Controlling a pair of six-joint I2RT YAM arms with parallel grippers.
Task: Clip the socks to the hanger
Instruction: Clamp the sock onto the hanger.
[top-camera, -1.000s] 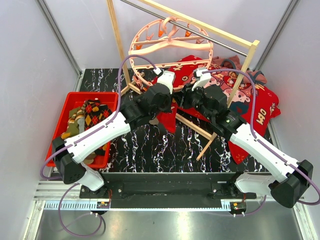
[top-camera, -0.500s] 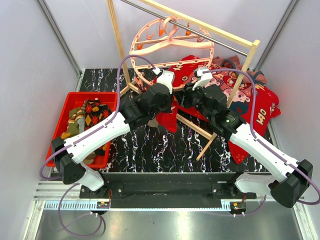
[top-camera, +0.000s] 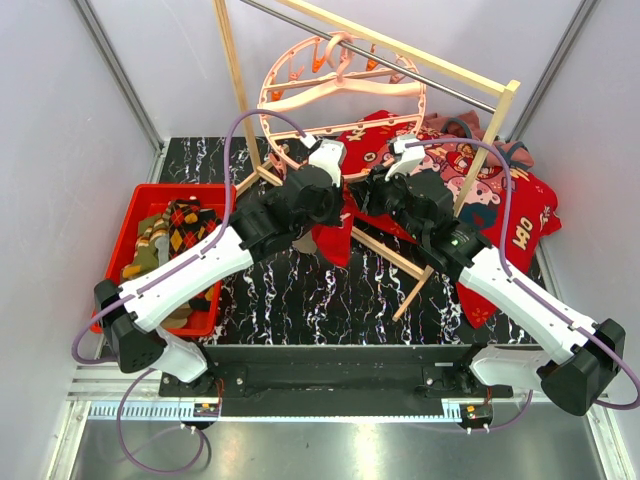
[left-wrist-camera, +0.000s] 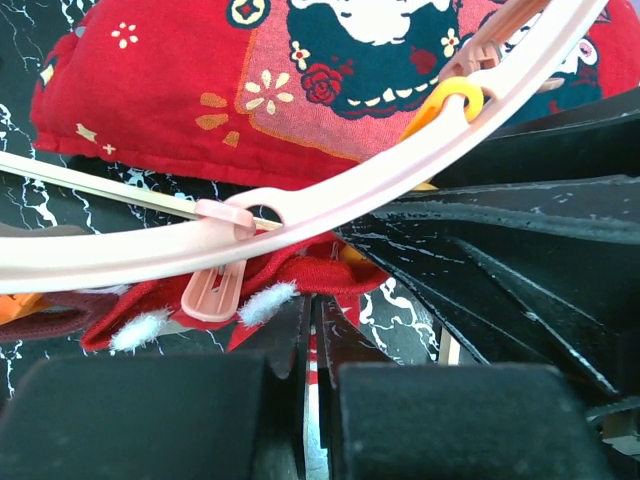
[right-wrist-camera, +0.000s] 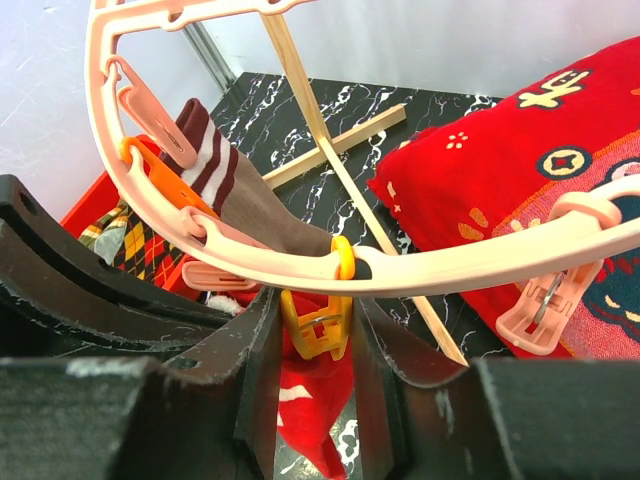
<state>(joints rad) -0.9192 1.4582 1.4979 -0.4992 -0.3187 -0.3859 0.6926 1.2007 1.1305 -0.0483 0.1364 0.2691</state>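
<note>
The pink ring hanger (top-camera: 268, 100) hangs from the rack's rod. My right gripper (right-wrist-camera: 318, 310) is shut on a yellow clip (right-wrist-camera: 320, 325) that dangles from the ring (right-wrist-camera: 480, 265), with a finger against each side. A red sock (right-wrist-camera: 315, 400) with white marks hangs below that clip. My left gripper (left-wrist-camera: 312, 305) is shut on the red sock's (left-wrist-camera: 330, 270) edge, just under the ring (left-wrist-camera: 350, 195) and beside a pink clip (left-wrist-camera: 212, 292). From above, both grippers (top-camera: 340, 205) (top-camera: 362, 198) meet at the ring's near edge. A brown striped sock (right-wrist-camera: 215, 170) hangs by an orange clip (right-wrist-camera: 160, 170).
A red bin (top-camera: 150, 195) at the left holds more socks (top-camera: 185, 225). The pale wooden rack (top-camera: 385, 255) has crossed feet on the black marble table. A big red cartoon cloth (top-camera: 500, 210) lies behind right. Another pink clip (right-wrist-camera: 540, 310) dangles to the right.
My left arm has shifted slightly left, while the red sock has hardly moved. The right arm has stayed put on the yellow clip.
</note>
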